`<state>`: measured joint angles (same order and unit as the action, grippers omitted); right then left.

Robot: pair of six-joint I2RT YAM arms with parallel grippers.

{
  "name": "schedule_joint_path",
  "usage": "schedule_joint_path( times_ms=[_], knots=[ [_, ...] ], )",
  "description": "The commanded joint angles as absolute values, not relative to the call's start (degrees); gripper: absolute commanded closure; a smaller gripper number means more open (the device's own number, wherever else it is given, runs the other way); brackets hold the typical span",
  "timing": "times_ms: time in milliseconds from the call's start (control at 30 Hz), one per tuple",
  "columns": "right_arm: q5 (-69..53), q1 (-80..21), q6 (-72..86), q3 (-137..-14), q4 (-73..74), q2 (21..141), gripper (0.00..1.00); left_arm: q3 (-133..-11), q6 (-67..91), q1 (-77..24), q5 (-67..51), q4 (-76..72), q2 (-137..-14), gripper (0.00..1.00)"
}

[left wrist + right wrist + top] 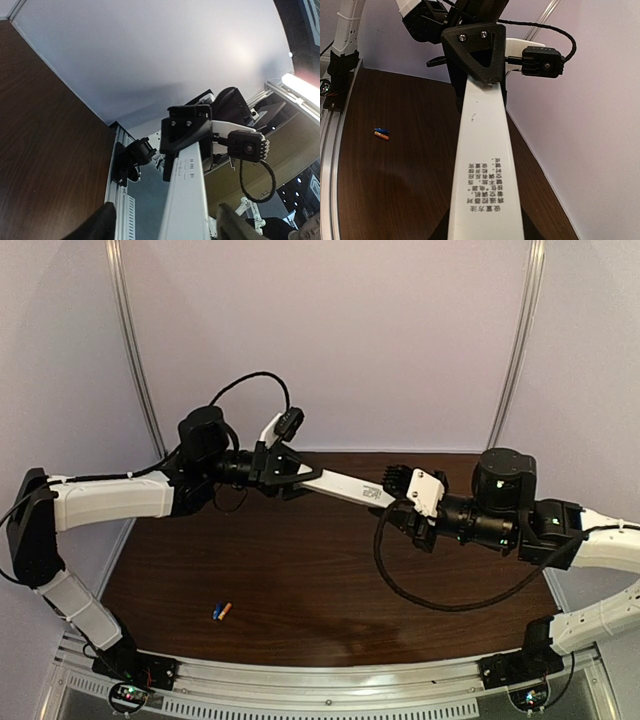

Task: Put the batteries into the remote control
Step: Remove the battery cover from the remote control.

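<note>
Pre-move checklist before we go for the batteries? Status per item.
1. Left gripper letting go of slim white plastic remote control: ok.
2. Right gripper clamped on its other end: ok.
3. Remote lifted off dark wooden table: ok.
4. Small blue battery and small orange battery visible, side by side on table: ok.
5. Battery compartment open: cannot tell.
6. A gripper free for batteries: ok.

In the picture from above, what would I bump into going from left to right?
batteries → left fingers → remote → right fingers
</note>
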<state>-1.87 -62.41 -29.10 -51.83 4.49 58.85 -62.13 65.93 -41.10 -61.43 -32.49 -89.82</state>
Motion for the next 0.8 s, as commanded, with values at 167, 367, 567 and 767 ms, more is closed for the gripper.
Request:
schedule_joint_path(
  times_ms=[167, 367, 567, 767],
  knots=[
    [1.3, -62.9, -14.6, -46.4, -2.0, 61.9, 1.00, -63.4, 39.5, -39.9, -42.2, -3.7, -83.0, 0.03],
    [4.2, -62.9, -11.7, -45.6, -1.1, 64.5, 1.00, -64.4, 28.9, -40.1, -33.1, 7.5, -80.1, 0.03],
    [2.5, -62.9, -11.3, -44.9, -4.2, 65.5, 1.00, -64.2, 27.9, -43.0, -27.8, 7.9, -80.7, 0.03],
    [1.3, -62.9, -11.8, -45.4, -4.3, 66.0, 1.00, -65.5, 28.2, -43.0, -31.8, 9.1, -84.4, 0.19]
  ],
)
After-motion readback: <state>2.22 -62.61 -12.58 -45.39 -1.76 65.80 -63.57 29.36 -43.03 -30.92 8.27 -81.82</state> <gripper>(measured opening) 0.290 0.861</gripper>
